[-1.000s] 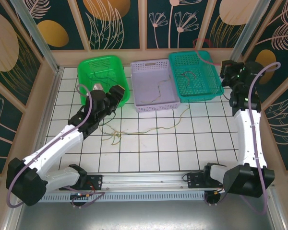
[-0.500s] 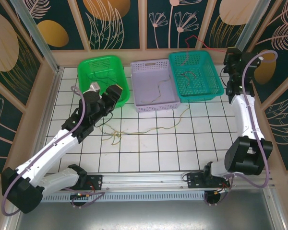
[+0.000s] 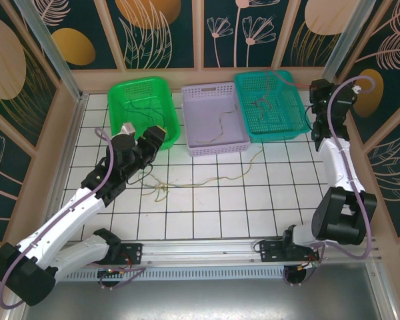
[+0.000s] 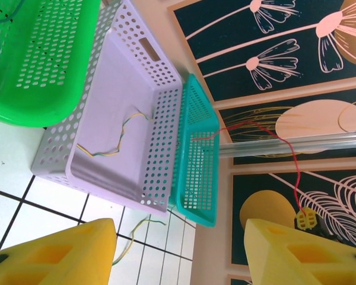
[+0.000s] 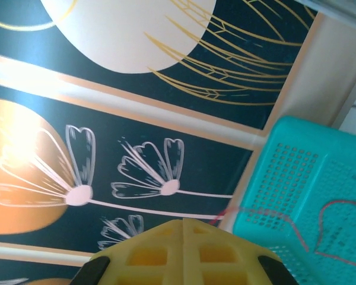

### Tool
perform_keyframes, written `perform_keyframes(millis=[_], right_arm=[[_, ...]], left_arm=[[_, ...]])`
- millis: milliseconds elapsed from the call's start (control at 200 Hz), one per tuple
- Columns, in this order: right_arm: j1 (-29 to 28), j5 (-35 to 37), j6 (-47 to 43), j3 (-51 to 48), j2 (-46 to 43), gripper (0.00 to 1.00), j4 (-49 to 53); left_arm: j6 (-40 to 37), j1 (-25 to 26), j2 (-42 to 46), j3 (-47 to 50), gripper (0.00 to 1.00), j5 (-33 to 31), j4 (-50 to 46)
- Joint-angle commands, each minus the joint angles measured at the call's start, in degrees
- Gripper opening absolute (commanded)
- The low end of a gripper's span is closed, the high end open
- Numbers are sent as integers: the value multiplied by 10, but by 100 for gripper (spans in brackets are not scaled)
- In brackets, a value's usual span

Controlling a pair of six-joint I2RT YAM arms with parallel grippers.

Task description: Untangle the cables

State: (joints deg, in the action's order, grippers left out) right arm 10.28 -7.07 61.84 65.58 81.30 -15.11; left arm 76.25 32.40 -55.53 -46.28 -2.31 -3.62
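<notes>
1. tiled table (image 3: 253, 213): carries three baskets along its far edge. Take the middle one, the lilac basket (image 3: 210, 89), as your reference.
2. left arm (image 3: 73, 207): stretched forward and inward, ending just left of the lilac basket's near corner, against the green basket (image 3: 112, 107). You probably have it there to reach the loose wires below.
3. right arm (image 3: 340, 167): folded upright, wrist lifted high, well right of the lilac basket and beyond the teal basket (image 3: 280, 135). The height likely serves to draw its wire up and free.
4. left gripper (image 4: 178, 252): spread wide, nothing between the yellow pads (image 4: 53, 255); you hold nothing here.
5. right gripper (image 5: 184, 237): fingers pressed together, pinching one end of the red cable (image 4: 255, 123).
6. red cable: runs from that pinch down into the teal basket, right of the lilac basket.
7. tangle of cables (image 3: 161, 189): on the tiles in front of the lilac basket, toward its left corner; not yet separated.
8. yellow-green cable (image 3: 221, 125): lies alone inside the lilac basket, apparently sorted.
</notes>
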Motion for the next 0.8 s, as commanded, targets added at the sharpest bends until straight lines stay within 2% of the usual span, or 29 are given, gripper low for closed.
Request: perform_keyframes(millis=[0,75,170,280,435,546,681,791], right_arm=[[-6,12,-98,-10,30,0,-14],[-12,24,-129,-29,48,0,-35],[-14,13,-144,-64,67,0,-124],[-30,18,-182,-50,87,0,-160],[-57,41,-241,-12,122,0,-125],[-78,59,-260,-30,144,0,-111],[-90,77,-257,-32,164,0,-18],[-83,134,-255,-37,163,0,47]], left_arm=[[-5,-2,12,-1,59,23,-9],[-15,-2,22,-1,60,31,-20],[-19,-2,40,1,60,32,-39],[-16,-2,61,9,59,33,-56],[-3,-2,89,27,58,24,-69],[4,-2,98,34,58,22,-68],[5,-2,98,34,58,23,-69],[4,-2,98,34,58,23,-67]])
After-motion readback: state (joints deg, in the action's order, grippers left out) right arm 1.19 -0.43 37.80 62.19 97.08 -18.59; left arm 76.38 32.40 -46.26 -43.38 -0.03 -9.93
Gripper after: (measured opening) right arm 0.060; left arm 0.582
